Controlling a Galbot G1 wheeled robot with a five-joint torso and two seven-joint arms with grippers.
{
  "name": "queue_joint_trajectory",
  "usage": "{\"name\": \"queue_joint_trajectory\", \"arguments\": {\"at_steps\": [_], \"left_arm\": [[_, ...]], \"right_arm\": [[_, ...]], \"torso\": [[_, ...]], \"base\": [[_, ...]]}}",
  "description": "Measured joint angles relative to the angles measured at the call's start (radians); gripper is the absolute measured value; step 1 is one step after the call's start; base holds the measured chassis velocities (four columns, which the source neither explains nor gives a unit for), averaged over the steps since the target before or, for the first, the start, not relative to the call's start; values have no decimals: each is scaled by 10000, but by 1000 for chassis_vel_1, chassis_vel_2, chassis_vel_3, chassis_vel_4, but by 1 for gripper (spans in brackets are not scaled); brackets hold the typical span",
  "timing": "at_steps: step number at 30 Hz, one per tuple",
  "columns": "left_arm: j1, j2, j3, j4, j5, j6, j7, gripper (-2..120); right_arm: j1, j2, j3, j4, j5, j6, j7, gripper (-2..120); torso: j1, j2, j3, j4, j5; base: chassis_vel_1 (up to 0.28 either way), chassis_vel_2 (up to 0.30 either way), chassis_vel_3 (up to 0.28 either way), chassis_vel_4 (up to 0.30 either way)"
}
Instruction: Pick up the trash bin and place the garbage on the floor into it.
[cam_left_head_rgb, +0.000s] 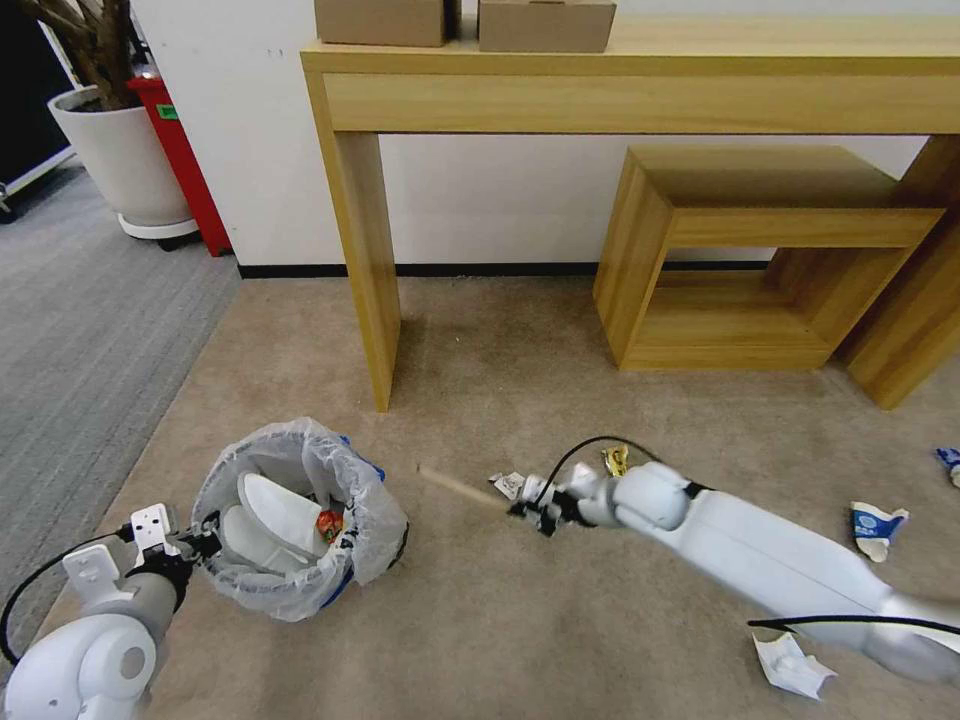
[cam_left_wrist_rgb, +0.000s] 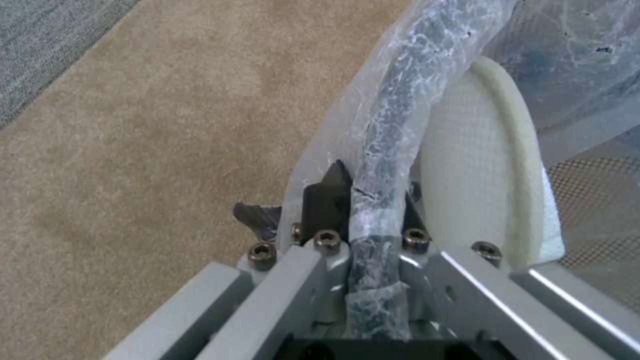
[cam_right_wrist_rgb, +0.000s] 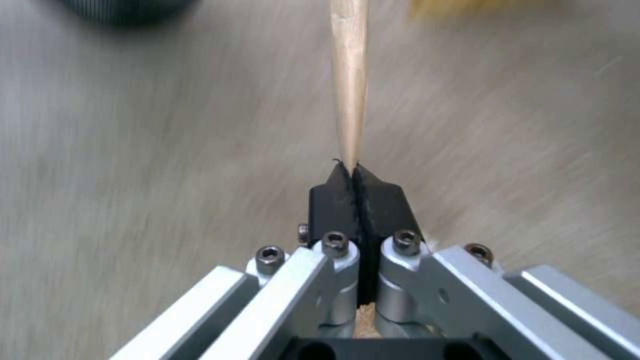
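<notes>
Your right pincer (cam_left_head_rgb: 527, 511) pinches the wooden stick (cam_left_head_rgb: 462, 487) by one end; its long axis points past the far side of the trash bin (cam_left_head_rgb: 300, 520), which sits on the floor to the left of the free tip. Your left pincer (cam_left_wrist_rgb: 360, 200) is clamped on the bin's bagged rim.

Thin, crinkled translucent plastic liner over the trash bin (cam_left_head_rgb: 300, 520) rim, with white textured cloth slippers (cam_left_head_rgb: 275, 510) inside. Pale, matt bare wooden stick (cam_left_head_rgb: 462, 487), pinched in black matt pads of the right tool (cam_right_wrist_rgb: 352, 172) on brushed grey metal. Same metal and pads on the left tool (cam_left_wrist_rgb: 363, 200). Short-pile beige carpet (cam_left_head_rgb: 500, 620), matt. Smooth wood-grain desk (cam_left_head_rgb: 640, 100).
</notes>
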Motion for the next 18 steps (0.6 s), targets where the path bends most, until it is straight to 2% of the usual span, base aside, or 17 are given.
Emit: {"name": "queue_joint_trajectory", "arguments": {"at_steps": [1, 2, 3, 7, 8, 15, 16, 17, 18], "left_arm": [[35, 34, 23, -41, 8, 9, -1, 0], [35, 34, 23, -41, 8, 9, -1, 0], [75, 70, 41, -99, 11, 17, 0, 0], [119, 102, 72, -186, 22, 43, 0, 0], [144, 107, 87, -290, 26, 80, -3, 0], [174, 116, 91, -433, 16, 110, -11, 0], [176, 118, 89, -453, 12, 113, -14, 0], [186, 125, 81, -523, -18, 136, -33, 0], [186, 125, 81, -523, -18, 136, -33, 0]], "right_arm": [[-356, -303, 814, 597, 389, 256, 116, 0], [-356, -303, 814, 597, 389, 256, 116, 0], [-660, -541, 1563, 1320, 957, 412, 340, 0], [-896, -630, 2223, 2246, 1778, 819, 584, 0], [-943, -615, 2347, 2985, 2408, 1150, 838, 0], [-885, -265, 2007, 3944, 3303, 1730, 1406, 0], [-848, -180, 1900, 4008, 3414, 1877, 1468, 0], [-689, 142, 1417, 4084, 3749, 2474, 1659, 0], [-689, 142, 1417, 4084, 3749, 2474, 1659, 0]], "torso": [[0, 0, 0, -3, 2], [0, 0, 0, -3, 2], [0, 0, 0, -4, 0], [0, 0, -1, -2, 1], [0, 0, 0, 0, 0], [0, 0, 0, -1, 2], [0, 0, 0, -1, 0], [0, 0, -1, 0, -1], [0, 0, -1, 0, -1]], "base": [[0, 0, 0, 0], [0, 0, 0, 0], [0, 0, 0, 0], [0, 0, 0, 0], [0, 0, 0, 0], [0, 0, 0, 0], [0, 0, 0, 0], [0, 0, 0, 0], [0, 0, 0, 0]]}}
